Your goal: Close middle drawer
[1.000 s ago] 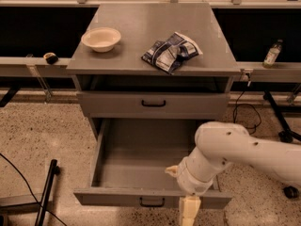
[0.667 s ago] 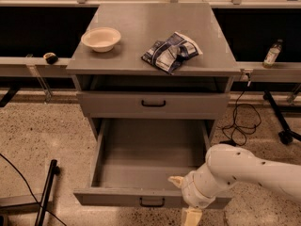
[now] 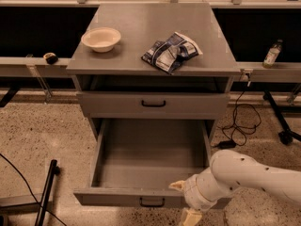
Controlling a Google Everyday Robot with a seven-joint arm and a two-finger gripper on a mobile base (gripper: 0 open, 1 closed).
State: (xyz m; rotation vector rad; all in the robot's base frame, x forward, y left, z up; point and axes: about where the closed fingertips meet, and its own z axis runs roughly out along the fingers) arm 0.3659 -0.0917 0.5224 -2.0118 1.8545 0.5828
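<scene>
Low in view, claw (image 3: 187,205) at front of open middle drawer (image 3: 150,160), right of handle (image 3: 152,202), claw width cannot be told.

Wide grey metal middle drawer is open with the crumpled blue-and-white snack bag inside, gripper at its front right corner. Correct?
No. The camera view shows the open middle drawer empty; the snack bag lies on the grey cabinet top. The gripper is at the drawer's front right corner.
</scene>
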